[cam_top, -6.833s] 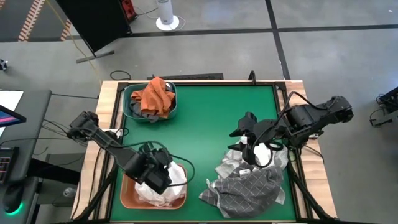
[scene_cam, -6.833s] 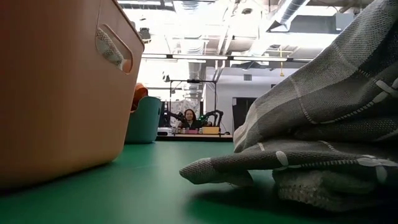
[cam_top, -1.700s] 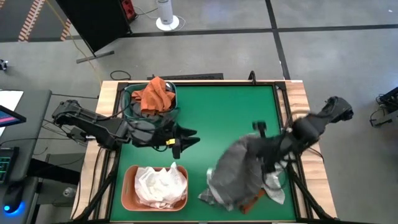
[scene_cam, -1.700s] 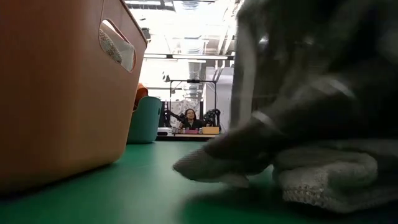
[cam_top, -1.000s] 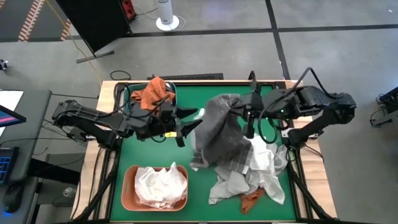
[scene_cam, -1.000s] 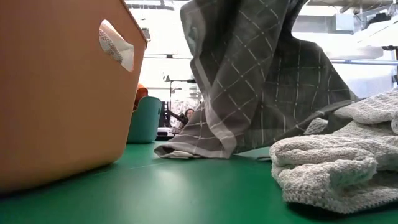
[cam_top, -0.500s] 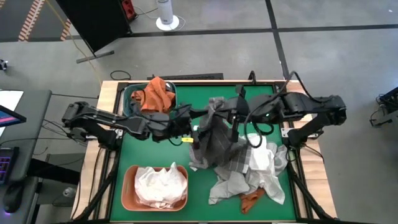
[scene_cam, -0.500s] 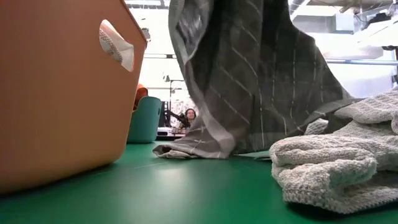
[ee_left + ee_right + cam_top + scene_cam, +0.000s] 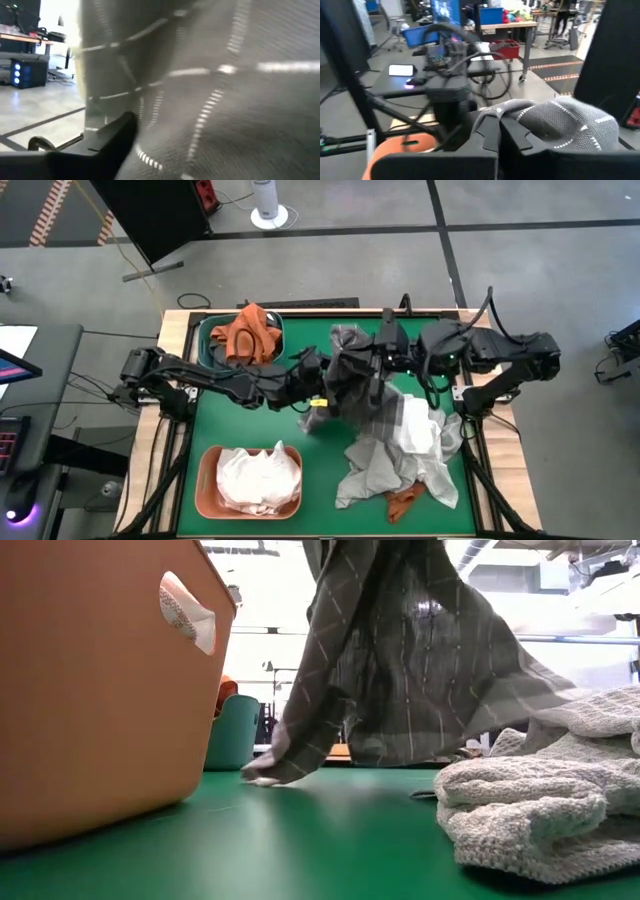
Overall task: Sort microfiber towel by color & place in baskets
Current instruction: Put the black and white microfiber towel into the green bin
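A grey towel with white grid lines [image 9: 352, 385] hangs over the middle of the green table from my right gripper [image 9: 368, 355], which is shut on it. My left gripper [image 9: 322, 388] reaches in from the left, open, against the hanging cloth [image 9: 225, 90]; one dark finger [image 9: 117, 134] shows and the cloth hides the other. The teal basket [image 9: 208, 352] at the far left holds rust orange towels [image 9: 250, 332]. The salmon basket [image 9: 205, 490] at the near left holds white towels [image 9: 260, 478]. My right gripper pinches a bunched upper part of the grid towel [image 9: 522, 117] between its two fingers, level, coming from the table's right. The cloth hangs below the fingers in loose folds, one low corner [image 9: 262, 777] down by the table. My left gripper is against the hanging cloth; whether its fingers touch it I cannot tell.
A heap of white and grey towels [image 9: 405, 455] lies at the near right, with an orange towel [image 9: 405, 503] at its near edge. In the low view a pale knit towel [image 9: 530, 815] lies close on the right and the salmon basket's wall [image 9: 90, 690] fills the left.
My left gripper has moved toward the table's right, up to the hanging towel. My right gripper has shifted a little toward the table's left with the towel. The towel's lower edge, which lay on the table, has risen; only one corner stays low.
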You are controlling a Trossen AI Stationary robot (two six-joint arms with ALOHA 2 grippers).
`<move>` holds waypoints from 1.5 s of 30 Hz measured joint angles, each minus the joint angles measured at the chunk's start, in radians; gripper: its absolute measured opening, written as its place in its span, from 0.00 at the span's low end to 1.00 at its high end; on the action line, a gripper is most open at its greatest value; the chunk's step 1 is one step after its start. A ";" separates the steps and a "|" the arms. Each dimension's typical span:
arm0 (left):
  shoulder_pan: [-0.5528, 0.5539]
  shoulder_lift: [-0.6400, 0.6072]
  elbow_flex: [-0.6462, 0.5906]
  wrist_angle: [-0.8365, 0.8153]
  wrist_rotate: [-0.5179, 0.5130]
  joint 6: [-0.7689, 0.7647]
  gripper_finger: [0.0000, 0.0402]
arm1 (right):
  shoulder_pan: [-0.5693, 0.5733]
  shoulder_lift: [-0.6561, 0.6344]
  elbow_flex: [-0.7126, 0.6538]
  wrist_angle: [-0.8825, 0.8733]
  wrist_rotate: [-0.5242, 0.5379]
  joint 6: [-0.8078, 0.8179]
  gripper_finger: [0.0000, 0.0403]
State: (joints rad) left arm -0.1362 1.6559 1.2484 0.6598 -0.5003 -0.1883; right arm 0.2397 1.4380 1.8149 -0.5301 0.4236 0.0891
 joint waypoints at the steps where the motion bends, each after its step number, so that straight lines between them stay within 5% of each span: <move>1: 0.005 -0.002 0.000 0.001 0.000 -0.001 0.63 | 0.006 0.000 0.000 -0.002 -0.002 0.000 0.07; 9: 0.060 -0.060 0.000 0.010 -0.001 -0.088 0.04 | 0.055 -0.002 0.000 -0.080 -0.003 0.039 0.25; 13: 0.095 -0.134 0.000 0.009 -0.001 -0.065 0.01 | 0.080 -0.020 0.000 -0.145 -0.007 0.078 0.40; 20: 0.140 -0.351 0.000 -0.019 -0.003 0.194 0.01 | 0.115 -0.056 0.000 -0.325 -0.006 0.202 0.59; 26: 0.152 -0.545 0.000 -0.206 -0.083 0.350 0.01 | 0.115 -0.061 0.000 -0.415 -0.006 0.279 0.59; 33: 0.152 -0.766 0.000 -0.574 -0.119 0.195 0.00 | 0.127 -0.061 0.000 -0.445 -0.005 0.296 0.56; 40: 0.152 -0.866 0.000 -0.581 -0.159 0.215 0.00 | 0.128 -0.061 0.000 -0.468 -0.002 0.295 0.55; 45: 0.151 -0.931 -0.001 -0.642 -0.096 0.127 0.00 | 0.111 -0.061 0.000 -0.472 0.002 0.296 0.55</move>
State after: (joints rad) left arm 0.0151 0.7252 1.2469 0.0182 -0.5961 -0.0614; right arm 0.3507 1.3773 1.8149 -1.0016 0.4260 0.3847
